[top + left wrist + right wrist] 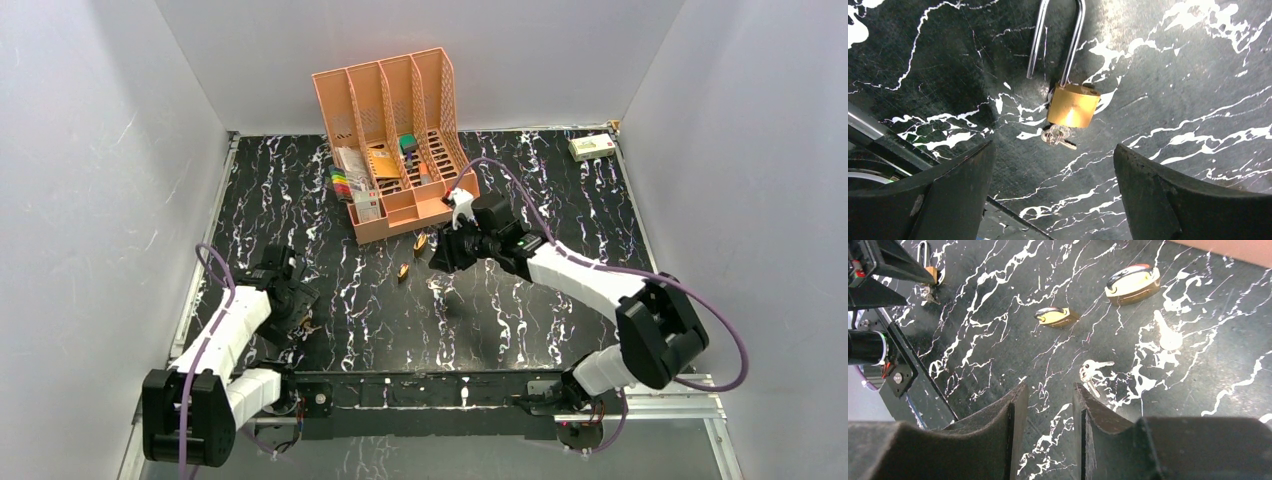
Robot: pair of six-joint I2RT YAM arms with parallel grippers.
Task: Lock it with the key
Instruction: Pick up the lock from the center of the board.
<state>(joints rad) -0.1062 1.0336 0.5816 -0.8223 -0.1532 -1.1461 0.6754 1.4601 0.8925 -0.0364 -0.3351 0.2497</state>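
Right wrist: I count three padlocks (1133,284), one loose key bunch (1091,371); right hand (1049,387) slightly parted. Left wrist shows keys (1058,136) at open padlock (1073,105); left hand (1053,150) spread.

Brass-gold padlock (1073,106), silvery key (1057,136), black white-veined table (1173,75), orange organizer (400,100)

My right gripper (438,262) hangs over the black marbled table (560,200), just in front of the orange desk organizer (395,150). Beside it lie one small brass padlock (421,241) and another brass padlock (403,271). My left gripper (302,312) sits low near the table's left edge, well apart from them.
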